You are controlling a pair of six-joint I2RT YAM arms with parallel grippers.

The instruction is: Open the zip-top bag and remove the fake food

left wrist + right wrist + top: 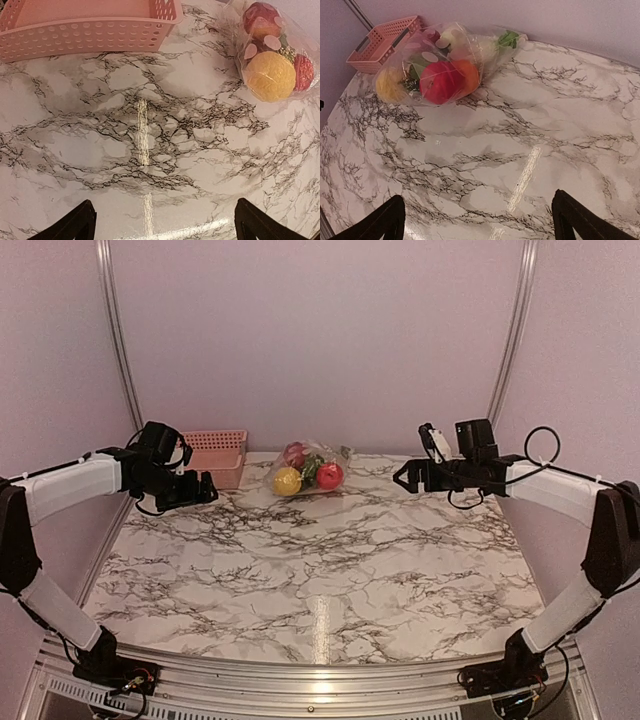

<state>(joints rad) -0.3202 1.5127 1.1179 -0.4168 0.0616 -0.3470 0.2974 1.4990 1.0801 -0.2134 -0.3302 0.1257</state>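
Desk [320, 580]: marble-patterned, carries everything.
Pink basket [215, 454]: far left corner of the desk.
Zip-top bag [306, 468]: lies flat at the far edge, mid-desk, right of the basket and apart from it. Its long axis runs across the desk, with the thinner end angled toward the far right. The zip edge cannot be made out.
Left end effector [203, 488]: hovers in front of the basket, fingers spread wide, empty.
Right end effector [404, 477]: hovers right of the bag, pointing at it, spread wide, empty.
Fake food [310, 472]: bunched inside the bag, yellow piece [287, 481] leftmost, red piece [329, 476] beside it.
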